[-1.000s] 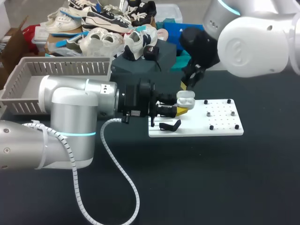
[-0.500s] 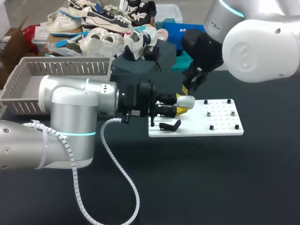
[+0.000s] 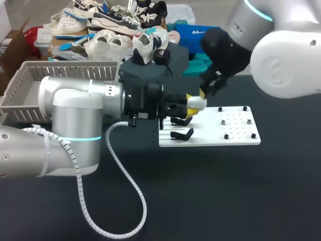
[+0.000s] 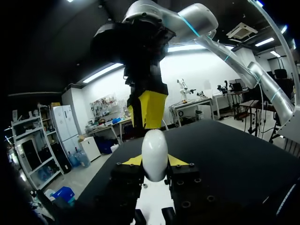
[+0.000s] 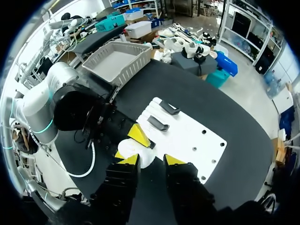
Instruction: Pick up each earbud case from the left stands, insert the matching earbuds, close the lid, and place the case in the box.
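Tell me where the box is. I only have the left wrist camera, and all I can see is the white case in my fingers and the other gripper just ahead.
Observer: The head view shows a grey basket at the table's far left, well away from the case.
Operator: Are the stands below me empty?
Observer: The right wrist view shows two black stands on the white board, and neither is holding anything.
Operator: Is the other gripper open?
Observer: Yes. In its own view the right gripper has its fingers apart. It sits just above the case and is not closed on it.
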### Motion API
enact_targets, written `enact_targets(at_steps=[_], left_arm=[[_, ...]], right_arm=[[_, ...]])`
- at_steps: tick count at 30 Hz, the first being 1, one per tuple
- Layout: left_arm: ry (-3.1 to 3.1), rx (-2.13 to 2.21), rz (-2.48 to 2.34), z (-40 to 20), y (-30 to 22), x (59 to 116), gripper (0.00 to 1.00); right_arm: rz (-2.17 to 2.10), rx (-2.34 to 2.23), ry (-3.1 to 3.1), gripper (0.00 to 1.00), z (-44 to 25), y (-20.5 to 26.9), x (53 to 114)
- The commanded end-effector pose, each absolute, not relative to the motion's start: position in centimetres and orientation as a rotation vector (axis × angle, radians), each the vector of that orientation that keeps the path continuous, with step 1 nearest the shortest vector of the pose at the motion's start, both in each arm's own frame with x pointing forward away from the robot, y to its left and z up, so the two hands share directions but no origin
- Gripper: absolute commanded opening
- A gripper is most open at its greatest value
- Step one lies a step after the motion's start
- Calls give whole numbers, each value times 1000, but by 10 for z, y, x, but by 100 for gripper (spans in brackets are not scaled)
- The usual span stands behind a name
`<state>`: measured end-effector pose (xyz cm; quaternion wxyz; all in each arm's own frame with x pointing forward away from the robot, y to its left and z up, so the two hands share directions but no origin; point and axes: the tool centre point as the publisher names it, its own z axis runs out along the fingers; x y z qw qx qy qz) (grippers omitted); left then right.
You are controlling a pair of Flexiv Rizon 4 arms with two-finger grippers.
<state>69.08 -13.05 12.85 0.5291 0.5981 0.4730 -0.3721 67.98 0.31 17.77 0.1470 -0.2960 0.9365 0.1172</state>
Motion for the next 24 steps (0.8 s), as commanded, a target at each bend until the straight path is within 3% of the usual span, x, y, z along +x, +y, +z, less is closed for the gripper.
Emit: enact_targets(at_steps=[1,18,24], left_arm=[[1138,1417,-849,135,-117,703,0],[1247,1272,-526,155,-5,770,0],[1291,1208,-451,152,39,781,0]], right_arm=[[335,-794,2660,30,179,-7,667],[340,-604,2696,27,180,-28,656],[454,-538,2570,31,183,-27,649]])
